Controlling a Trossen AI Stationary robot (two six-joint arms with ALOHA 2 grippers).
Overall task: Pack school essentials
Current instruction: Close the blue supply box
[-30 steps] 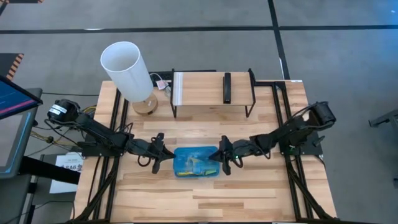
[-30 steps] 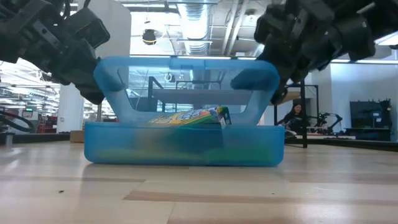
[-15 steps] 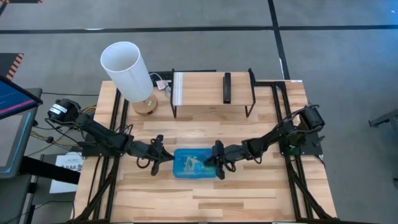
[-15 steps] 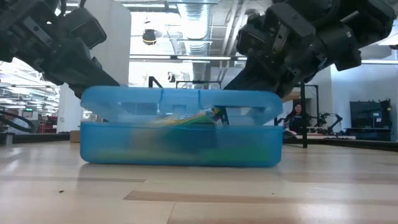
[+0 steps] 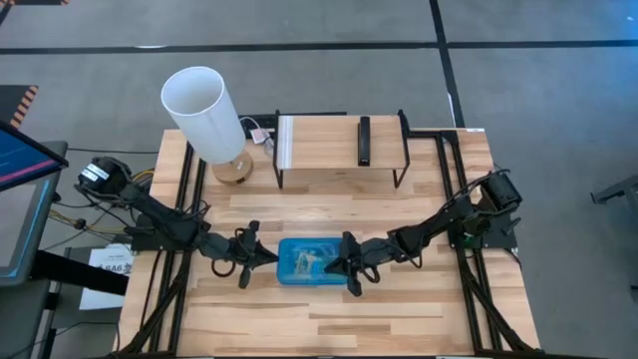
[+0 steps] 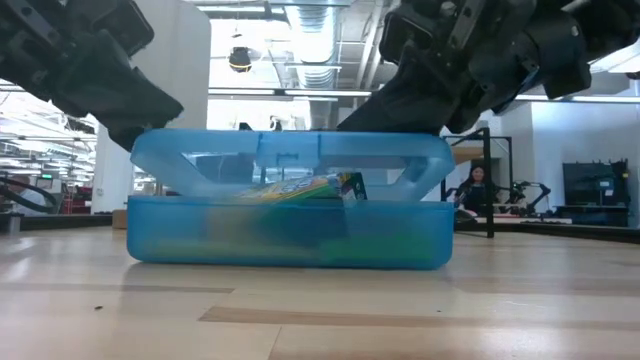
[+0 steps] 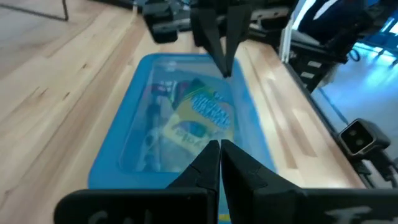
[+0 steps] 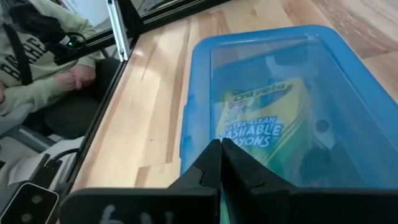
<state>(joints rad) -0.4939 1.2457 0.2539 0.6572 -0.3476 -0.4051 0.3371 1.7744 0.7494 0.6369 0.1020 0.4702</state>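
A blue translucent case lies on the table's middle, its lid partly lowered over its base. Through the lid I see the green-yellow crayon box and other small stationery. My left gripper is shut at the case's left end. My right gripper is shut over the case's right end. Each wrist view looks along the lid; the left one also shows the right arm's fingers at the far end. My left gripper has its shut fingertips at the lid's left end, slanting down from the table's left. The fingers themselves hide whether they touch it. My right gripper lays its shut fingertips on the lid's top near its right end, slanting down from the table's right. The lid sits tilted over the base.
A lamp with a white shade stands at the far left. A black wire shelf with a black bar on it stands at the far middle. A seated person shows beyond the table. Bare wood lies toward the near edge.
The case's lid has come partway down from a raised, tilted stand toward the base. My right gripper has gone toward the table's left, over the case's right end, staying shut. My left gripper has shifted a little toward the near edge at the case's left end.
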